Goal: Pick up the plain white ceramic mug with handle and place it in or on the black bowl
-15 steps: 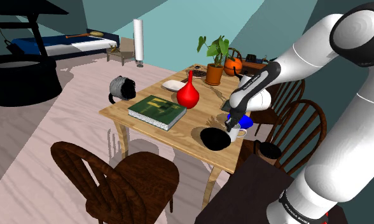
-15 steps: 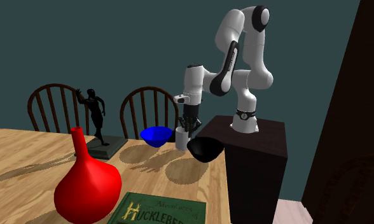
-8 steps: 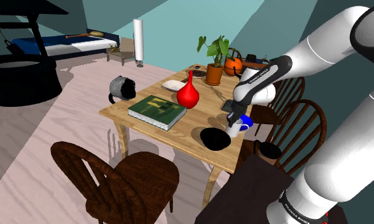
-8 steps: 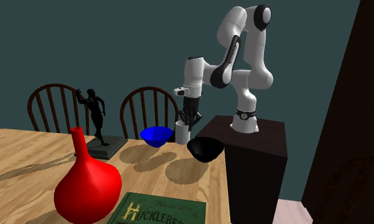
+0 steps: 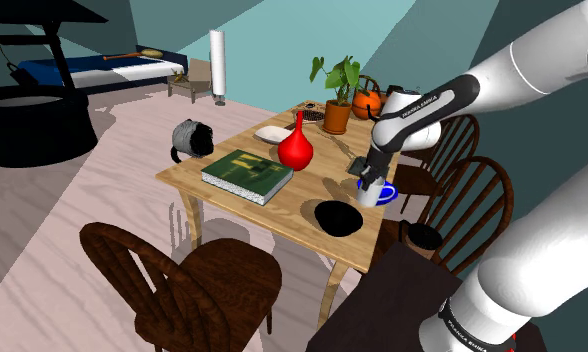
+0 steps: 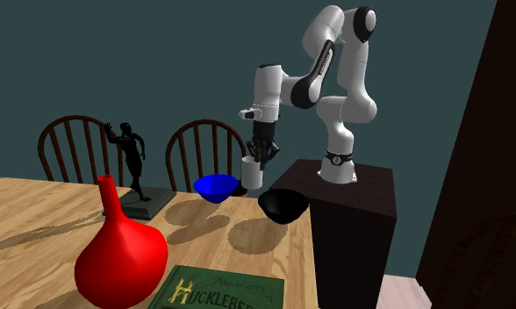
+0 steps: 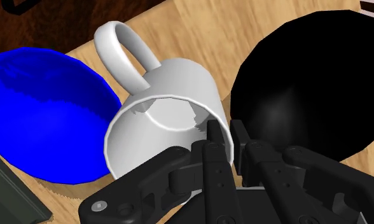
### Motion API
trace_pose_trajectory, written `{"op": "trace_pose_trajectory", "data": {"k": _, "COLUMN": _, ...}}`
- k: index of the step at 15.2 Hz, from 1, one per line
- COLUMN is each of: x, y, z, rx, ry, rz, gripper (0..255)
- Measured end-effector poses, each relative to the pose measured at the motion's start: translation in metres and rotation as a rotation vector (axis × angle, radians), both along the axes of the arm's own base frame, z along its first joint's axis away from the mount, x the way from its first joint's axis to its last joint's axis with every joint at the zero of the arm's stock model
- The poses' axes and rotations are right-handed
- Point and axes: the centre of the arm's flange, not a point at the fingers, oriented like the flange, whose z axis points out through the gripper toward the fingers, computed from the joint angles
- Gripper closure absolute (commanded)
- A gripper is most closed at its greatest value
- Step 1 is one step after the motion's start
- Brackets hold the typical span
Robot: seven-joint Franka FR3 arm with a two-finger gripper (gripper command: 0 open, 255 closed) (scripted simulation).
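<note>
Since one second ago, the mug (image 5: 370,195) (image 6: 252,172) (image 7: 166,121) has risen off the table (image 5: 317,175) (image 6: 37,219) with the arm, and the forearm now stands higher in both exterior views.

I read the mug as plain white, upright, hanging clear of the tabletop. The gripper (image 5: 368,183) (image 6: 262,161) (image 7: 222,130) is clamped on its rim wall: in the wrist view one black finger sits inside the cup and the other outside, with the wall pinched between them. The handle points away from the fingers, on the far side of the cup.

In the second exterior view, the black bowl (image 5: 339,217) (image 6: 283,205) (image 7: 306,89) lies at 4 o'clock from the mug, near the table's edge and apart from the mug. The blue bowl (image 5: 385,192) (image 6: 216,187) (image 7: 46,114) lies at 8 o'clock. In the shoulder view, the black bowl is at 7 o'clock from the mug and the blue bowl just behind it at 3 o'clock.

Farther out on the table:
- A red vase (image 5: 295,148) (image 6: 120,259), upright.
- A green book (image 5: 247,175) (image 6: 221,290), lying flat; the gold cover lettering reads "HUCKLEBE", cut off by the picture's edge.
- A black figurine (image 6: 132,158) on a dark base.
- A potted plant (image 5: 336,95) at the far end.

Lettering on the arm's lower link (image 5: 467,335) appears to read "FRANKA EMIKA".
</note>
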Motion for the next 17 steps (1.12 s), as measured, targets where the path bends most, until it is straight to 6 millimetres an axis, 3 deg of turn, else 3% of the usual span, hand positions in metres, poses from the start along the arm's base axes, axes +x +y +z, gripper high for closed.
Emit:
{"op": "trace_pose_trajectory", "data": {"k": 10, "x": 0.000, "y": -0.001, "z": 0.051, "rx": 0.000, "ry": 0.000, "rz": 0.000, "gripper": 255}}
{"op": "trace_pose_trajectory", "data": {"k": 17, "x": 0.011, "y": 0.075, "z": 0.080, "rx": 0.000, "ry": 0.000, "rz": 0.002, "gripper": 255}}
